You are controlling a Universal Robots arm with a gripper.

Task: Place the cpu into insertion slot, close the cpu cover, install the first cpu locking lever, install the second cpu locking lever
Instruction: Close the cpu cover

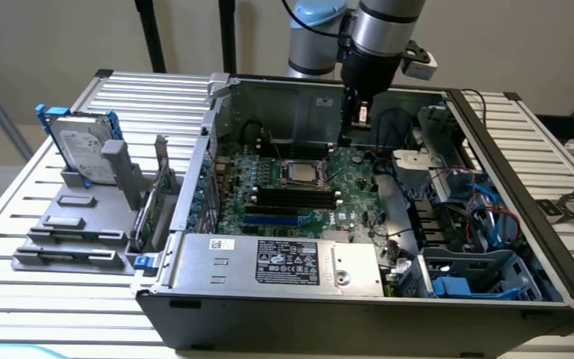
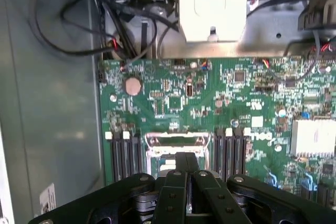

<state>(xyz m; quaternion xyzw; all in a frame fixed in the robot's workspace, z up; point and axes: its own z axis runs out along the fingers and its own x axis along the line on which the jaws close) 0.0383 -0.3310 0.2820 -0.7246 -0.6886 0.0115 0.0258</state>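
Note:
The green motherboard (image 1: pixel 352 202) lies in the open computer case. Its insertion slot (image 1: pixel 302 173) has a metal rim and a grey square, apparently the cpu, in its middle. My gripper (image 1: pixel 350 140) hangs shut just above the board, a little to the exterior view's right of the slot and further back. In the wrist view the shut fingertips (image 2: pixel 187 157) point at the slot (image 2: pixel 169 169), nothing visibly between them. The cpu cover (image 2: pixel 177 139), a silver frame, shows at the slot's edge; whether it is raised or down I cannot tell. The levers are not distinct.
Black memory slots (image 1: pixel 292 198) flank the socket. A silver power supply box (image 1: pixel 277 262) fills the case's front. Cables and blue drive bays (image 1: pixel 477 224) crowd the exterior view's right side. A hard drive (image 1: pixel 80 149) stands on a grey rack outside the case.

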